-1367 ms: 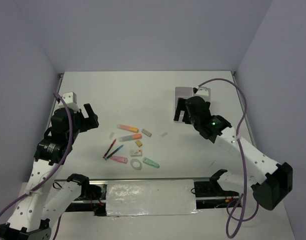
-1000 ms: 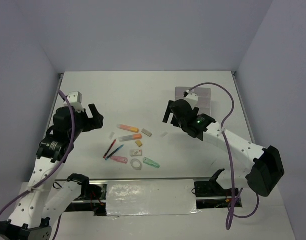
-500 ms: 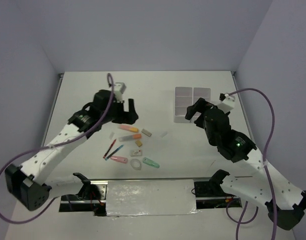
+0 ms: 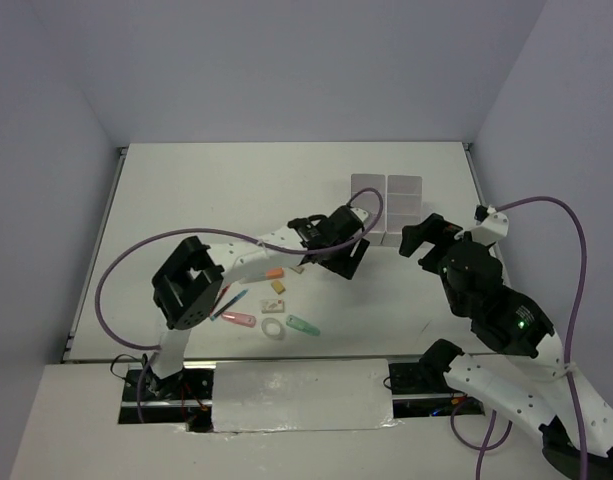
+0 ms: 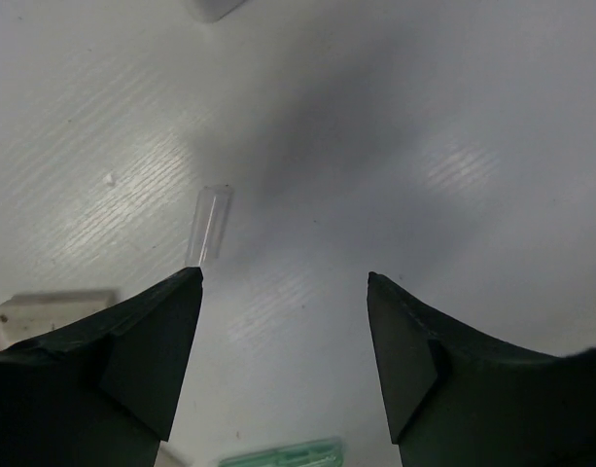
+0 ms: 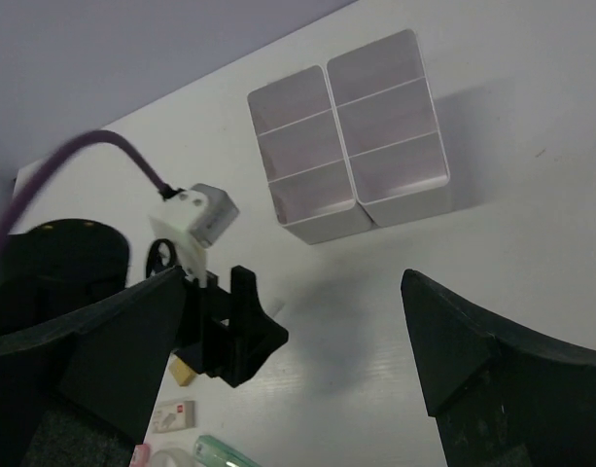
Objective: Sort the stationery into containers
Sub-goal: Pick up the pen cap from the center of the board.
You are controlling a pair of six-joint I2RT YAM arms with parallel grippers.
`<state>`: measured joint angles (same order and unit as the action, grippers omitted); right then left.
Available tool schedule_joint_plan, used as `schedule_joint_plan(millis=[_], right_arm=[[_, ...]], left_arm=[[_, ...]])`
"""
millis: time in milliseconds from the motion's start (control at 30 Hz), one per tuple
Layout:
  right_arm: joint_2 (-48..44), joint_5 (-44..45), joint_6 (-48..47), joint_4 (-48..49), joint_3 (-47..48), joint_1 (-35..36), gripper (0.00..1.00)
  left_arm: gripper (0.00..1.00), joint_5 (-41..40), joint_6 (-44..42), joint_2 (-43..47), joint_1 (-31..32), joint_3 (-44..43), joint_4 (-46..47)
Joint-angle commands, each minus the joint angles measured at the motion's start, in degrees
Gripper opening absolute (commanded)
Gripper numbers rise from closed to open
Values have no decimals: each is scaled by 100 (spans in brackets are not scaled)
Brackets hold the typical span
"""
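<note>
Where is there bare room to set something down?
Bare: the far-left white tabletop beyond the left arm, and the near strip between the green plastic piece and the right arm. Crowded: the scatter around the clear ring, and in front of the white compartment block, under both wrists.

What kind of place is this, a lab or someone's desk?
Likely a robot lab test cell: plain lavender walls box in a white table, the left arm and right arm trail purple cables, and stationery lies near white containers.

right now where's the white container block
In the top view the container block sits right of centre on the table, beyond and right of the scattered stationery.
</note>
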<state>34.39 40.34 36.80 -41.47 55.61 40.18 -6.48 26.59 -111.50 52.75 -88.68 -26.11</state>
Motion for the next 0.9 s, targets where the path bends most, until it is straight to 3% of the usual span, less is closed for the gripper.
schedule_joint_plan(millis=[0, 133, 500, 867], right_arm=[[-257, 203, -111, -168, 90, -19, 100], [-450, 246, -225, -186, 55, -11, 100], [-460, 211, -419, -36, -77, -19, 100], [-451, 194, -436, -19, -77, -11, 100]], left_arm=[[79, -415, -294, -397, 60, -403, -193], [62, -618, -575, -802, 60, -702, -404], [65, -891, -1209, -1075, 33, -729, -474], [56, -583, -1209, -1259, 33, -536, -325]])
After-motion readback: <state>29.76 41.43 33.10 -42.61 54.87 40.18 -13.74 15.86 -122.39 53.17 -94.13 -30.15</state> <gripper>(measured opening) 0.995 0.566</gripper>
